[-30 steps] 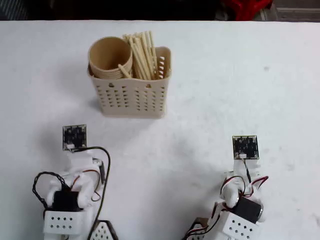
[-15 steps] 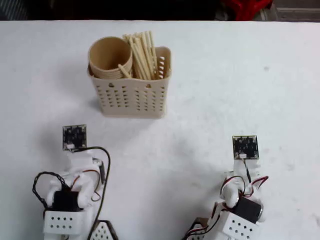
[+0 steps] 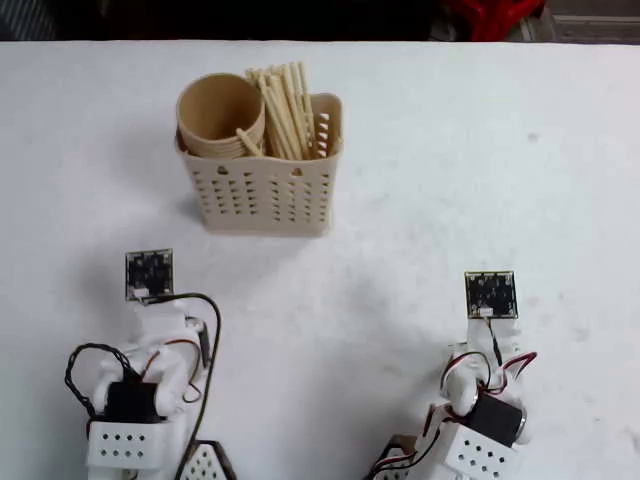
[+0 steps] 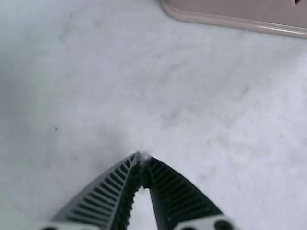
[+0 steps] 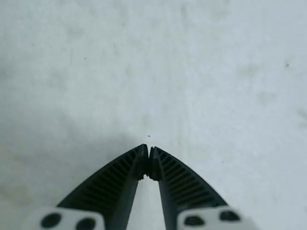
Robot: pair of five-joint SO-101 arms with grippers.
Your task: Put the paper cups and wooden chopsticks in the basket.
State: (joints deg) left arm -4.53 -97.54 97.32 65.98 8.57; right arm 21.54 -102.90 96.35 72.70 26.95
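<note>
Already the cups (image 3: 220, 115) are in the basket (image 3: 265, 200): a nested stack of tan paper, mouth up, with several rims showing one inside another. Beside them, touching, stand the chopsticks (image 3: 287, 108), a bundle of pale wood, upright with a slight lean, their ends rising above the basket's rim. One stick slants low against the stack. The basket is cream plastic and rectangular, its walls pierced with rows of small slots, and it stands upright.

The left pincer (image 4: 141, 159) is closed, its ribbed black tips pressed together just above the table (image 3: 450, 170). The basket lies ahead of it and well apart, set a little toward the right pincer's side. The cups fill the half more directly ahead of the left pincer, and the chopsticks fill the half toward the right one. From the left wrist, a strip of the basket's base (image 4: 235, 14) shows far ahead of the tips.

The right pincer (image 5: 147, 152) is closed too, tip against tip, low over the table. The basket is ahead of it and far off toward the left pincer's side.

Both arms sit folded at the near edge, the left arm (image 3: 135, 400) and the right arm (image 3: 480, 415). They are white shells with black motors and loops of black and red wire.

The table is white and faintly mottled, with a few small dark specks. Beyond its far edge the room is a dark strip, with a red thing (image 3: 495, 15) on the right pincer's side.
</note>
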